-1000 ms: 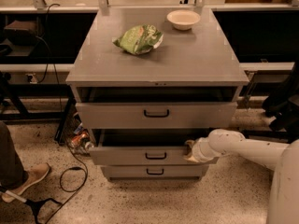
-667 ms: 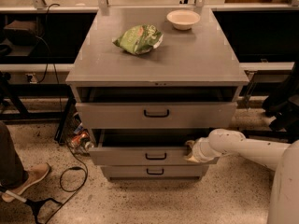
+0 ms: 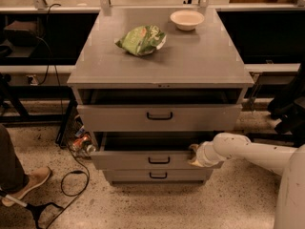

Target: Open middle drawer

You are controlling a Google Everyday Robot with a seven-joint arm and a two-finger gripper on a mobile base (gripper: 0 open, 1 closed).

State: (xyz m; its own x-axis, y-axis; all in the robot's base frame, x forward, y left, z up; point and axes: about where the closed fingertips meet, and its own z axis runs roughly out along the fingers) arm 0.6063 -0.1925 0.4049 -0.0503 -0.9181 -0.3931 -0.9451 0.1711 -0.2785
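Middle drawer (image 3: 125,160) partly out, between top drawer (image 3: 114,118) and bottom drawer (image 3: 126,176) | hand (image 3: 194,155) at right end of its front's top edge, handle (image 3: 158,160) further in toward centre | can't tell if hand's spread or clamped | pull looks straight out toward camera imo

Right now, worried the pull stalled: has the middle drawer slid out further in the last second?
No. The middle drawer juts as far past the bottom drawer as before; the end effector sits at its right rim.
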